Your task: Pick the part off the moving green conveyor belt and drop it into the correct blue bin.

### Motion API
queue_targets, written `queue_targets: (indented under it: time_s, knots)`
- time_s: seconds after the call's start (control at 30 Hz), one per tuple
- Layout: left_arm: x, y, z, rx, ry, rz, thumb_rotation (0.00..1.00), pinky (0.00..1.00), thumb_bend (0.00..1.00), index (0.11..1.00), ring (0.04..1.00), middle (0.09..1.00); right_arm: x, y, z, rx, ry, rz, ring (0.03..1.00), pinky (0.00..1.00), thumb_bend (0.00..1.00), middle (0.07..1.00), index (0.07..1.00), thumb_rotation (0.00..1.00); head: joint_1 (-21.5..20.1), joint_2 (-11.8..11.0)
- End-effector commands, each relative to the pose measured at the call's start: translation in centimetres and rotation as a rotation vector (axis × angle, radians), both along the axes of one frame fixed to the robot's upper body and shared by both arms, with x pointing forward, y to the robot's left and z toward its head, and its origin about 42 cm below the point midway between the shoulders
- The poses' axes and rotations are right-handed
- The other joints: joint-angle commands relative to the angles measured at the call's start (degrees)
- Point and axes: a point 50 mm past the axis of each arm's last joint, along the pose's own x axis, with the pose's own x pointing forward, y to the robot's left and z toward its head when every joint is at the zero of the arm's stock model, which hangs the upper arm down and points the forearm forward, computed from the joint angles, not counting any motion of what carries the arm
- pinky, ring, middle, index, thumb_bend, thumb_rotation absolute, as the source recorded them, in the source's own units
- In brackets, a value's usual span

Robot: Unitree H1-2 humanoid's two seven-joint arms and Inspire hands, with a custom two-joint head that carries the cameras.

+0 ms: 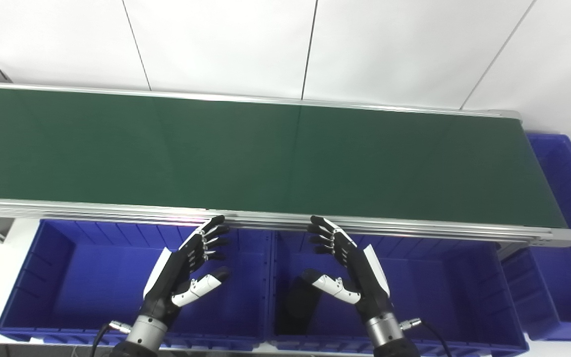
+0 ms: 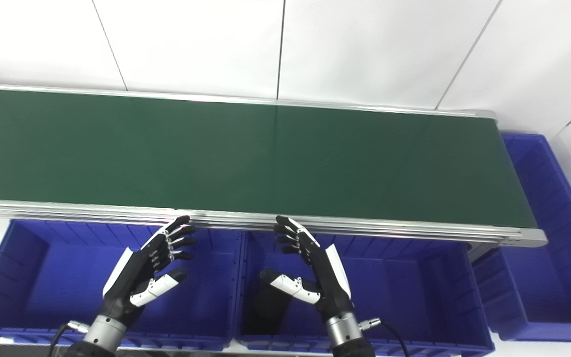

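Note:
The green conveyor belt (image 1: 265, 153) runs across the view with no part on it. My left hand (image 1: 186, 267) is open and empty, hovering over the left blue bin (image 1: 67, 277) just below the belt's near rail. My right hand (image 1: 347, 267) is open and empty over the middle blue bin (image 1: 444, 292). A dark object (image 1: 298, 305) lies in the middle bin by its left wall, under my right hand; I cannot tell what it is.
A third blue bin (image 1: 570, 238) stands past the belt's right end. The belt's silver near rail (image 1: 414, 225) runs just beyond my fingertips. A white tiled wall (image 1: 285, 44) rises behind the belt.

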Motion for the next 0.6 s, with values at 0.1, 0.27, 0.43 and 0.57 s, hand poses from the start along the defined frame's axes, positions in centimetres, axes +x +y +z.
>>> queue_targets:
  time_s: [0.1,0.27,0.43,0.57]
  knots:
    - [0.65,0.04,0.73,-0.011,-0.06,-0.017,0.62,0.7,0.77,0.905,0.805,0.856,0.07,0.36,1.17,0.049,-0.102,-0.016,0.761,0.7,0.74,0.804,0.847,0.61,-0.1,-0.2]
    - [0.6,0.0,0.79,-0.009,-0.057,-0.013,0.62,0.7,0.77,0.906,0.808,0.857,-0.04,0.35,1.16,0.049,-0.103,-0.017,0.767,0.71,0.74,0.812,0.853,0.6,0.1,-0.2]
    - [0.59,-0.09,0.74,-0.012,-0.058,-0.014,0.6,0.71,0.76,0.91,0.81,0.86,0.0,0.28,1.04,0.05,-0.102,-0.009,0.771,0.71,0.75,0.812,0.851,0.59,0.3,-0.5]
    - [0.62,-0.22,0.64,-0.013,-0.06,-0.013,0.6,0.71,0.75,0.909,0.809,0.86,0.04,0.24,1.03,0.039,-0.105,-0.006,0.77,0.71,0.75,0.811,0.852,0.57,0.4,-0.8]
